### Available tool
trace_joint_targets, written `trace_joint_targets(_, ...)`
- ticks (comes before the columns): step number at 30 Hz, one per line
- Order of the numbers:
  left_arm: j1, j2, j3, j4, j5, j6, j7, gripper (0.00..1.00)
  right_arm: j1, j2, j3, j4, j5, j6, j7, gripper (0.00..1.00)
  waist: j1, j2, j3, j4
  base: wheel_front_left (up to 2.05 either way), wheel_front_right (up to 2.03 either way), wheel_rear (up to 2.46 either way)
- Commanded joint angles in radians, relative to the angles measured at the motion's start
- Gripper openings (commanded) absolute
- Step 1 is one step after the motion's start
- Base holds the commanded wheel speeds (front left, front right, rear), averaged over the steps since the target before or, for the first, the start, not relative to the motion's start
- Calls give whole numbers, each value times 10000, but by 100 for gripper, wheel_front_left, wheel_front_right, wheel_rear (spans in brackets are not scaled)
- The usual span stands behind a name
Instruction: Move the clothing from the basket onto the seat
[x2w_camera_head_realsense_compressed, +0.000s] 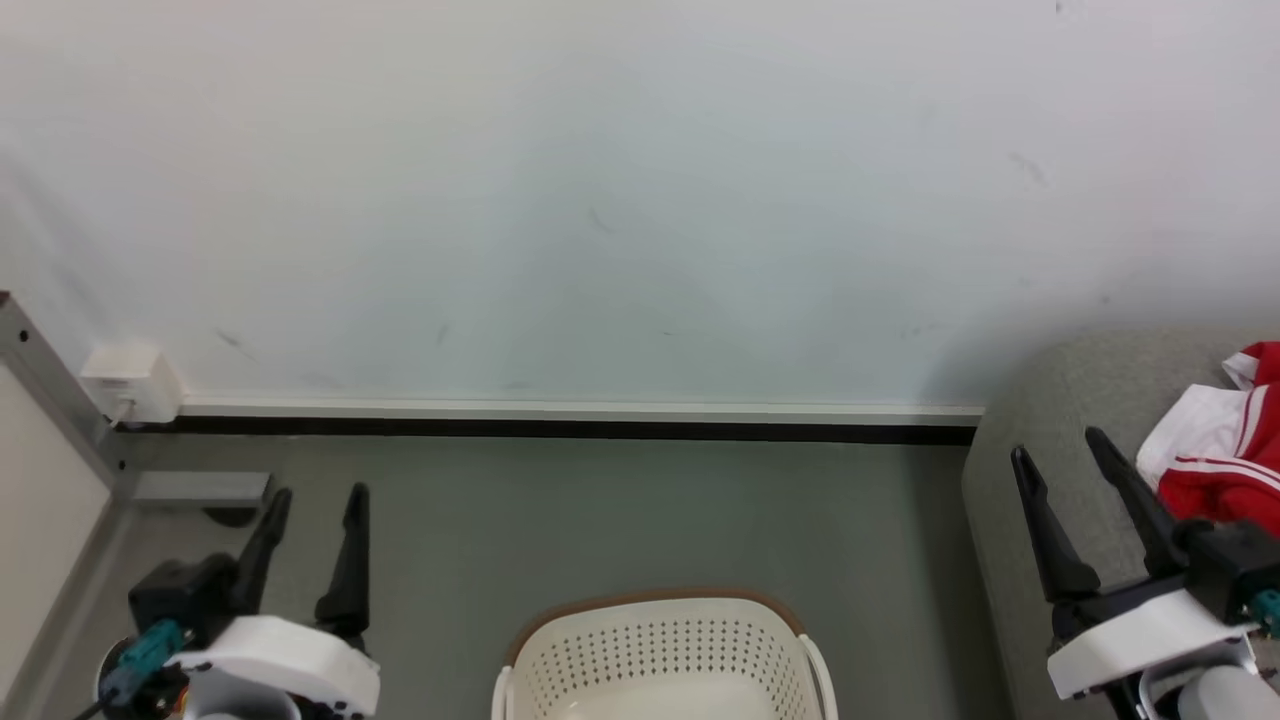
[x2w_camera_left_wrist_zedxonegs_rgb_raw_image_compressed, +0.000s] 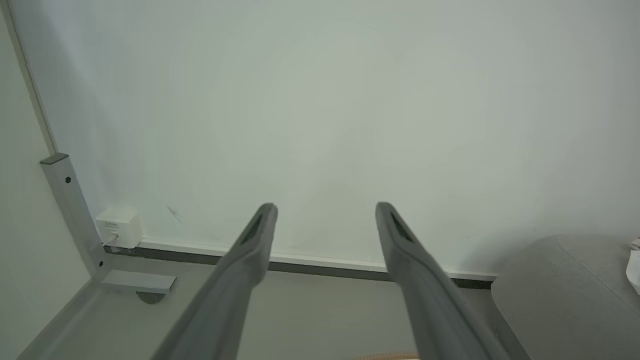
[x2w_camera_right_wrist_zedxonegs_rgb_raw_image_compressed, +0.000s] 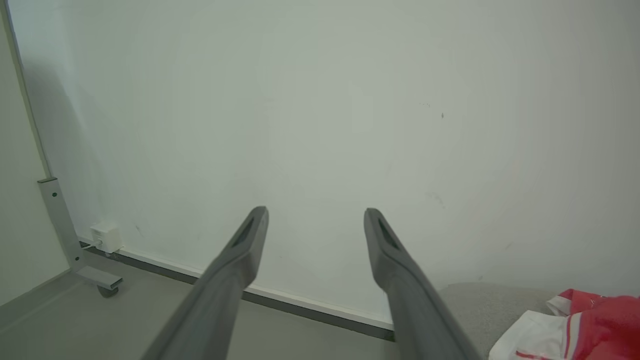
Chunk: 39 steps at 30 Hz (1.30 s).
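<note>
the clothing (x2w_camera_head_realsense_compressed: 1225, 455) lies bunched on the seat (x2w_camera_head_realsense_compressed: 1060, 400), just right of the right gripper's (x2w_camera_head_realsense_compressed: 1057, 442) spread fingers, its white panel toward them. the frame edge cuts it off, so its long axis cannot be told. the left gripper's (x2w_camera_head_realsense_compressed: 320, 490) fingers stand apart too, with the basket (x2w_camera_head_realsense_compressed: 665, 650) to their right.

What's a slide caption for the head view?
Red clothing rests on the grey seat, right of the basket; left end effector and right end effector open.
</note>
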<state>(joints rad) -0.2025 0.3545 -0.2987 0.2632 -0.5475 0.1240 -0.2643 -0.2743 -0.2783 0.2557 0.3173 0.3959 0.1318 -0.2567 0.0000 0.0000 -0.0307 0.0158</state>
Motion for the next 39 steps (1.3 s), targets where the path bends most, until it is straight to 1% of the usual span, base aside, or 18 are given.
trace_joint_targets(1, 279, -72, 215, -111, 338, 49, -2, 100, 320, 78, -183, -21, -181, -22, -78, 100, 0, 0, -43, 137, 0, 0, 0)
trace_joint_targets(5, 892, -433, 1042, -201, 682, -54, -2, 100, 1051, 560, -802, -715, -544, -22, -81, 100, 0, 0, -65, 259, 0, 0, 0)
trace_joint_targets(9, 1416, -977, 1705, -110, 877, -311, -1, 100, 1752, 1092, -1265, -1167, -919, -22, -86, 100, 0, 0, -100, 279, 0, 0, 0)
trace_joint_targets(10, 1416, -977, 1705, -110, 877, -311, -1, 100, 1752, 1092, -1265, -1167, -919, -22, -86, 100, 0, 0, -100, 279, 0, 0, 0)
trace_joint_targets(11, 1523, -1070, 1921, -72, 971, -352, -2, 100, 1888, 1202, -1336, -1211, -1025, -22, -85, 100, 0, 0, -109, 254, 0, 0, 0)
trace_joint_targets(13, 1681, -1304, 2246, -39, 1236, -414, -1, 100, 2106, 1409, -1449, -1316, -1190, -22, -86, 100, 0, 0, -117, 197, 0, 0, 0)
trace_joint_targets(16, 1877, -1695, 2663, -52, 1535, -634, -3, 100, 2282, 1539, -1515, -1332, -1299, -22, -87, 100, 0, 0, -126, 144, 0, 0, 0)
trace_joint_targets(21, 1965, -2063, 3099, 79, 2119, -1002, -3, 100, 2321, 1459, -1451, -1288, -1305, -22, -88, 100, 0, 0, -119, 83, 0, 0, 0)
trace_joint_targets(29, 1731, -2378, 3661, 370, 2693, -1474, -3, 100, 2188, 1419, -1376, -1213, -1197, -22, -89, 100, 0, 0, -86, 33, 0, 0, 0)
trace_joint_targets(33, 1673, -2505, 3806, 446, 2933, -1639, -3, 100, 2159, 1399, -1376, -1164, -1182, -22, -89, 100, 0, 0, -69, 20, 0, 0, 0)
trace_joint_targets(39, 1630, -2598, 3984, 452, 3367, -1756, -3, 100, 2138, 1411, -1370, -1132, -1181, -22, -89, 100, 0, 0, -75, -15, 0, 0, 0)
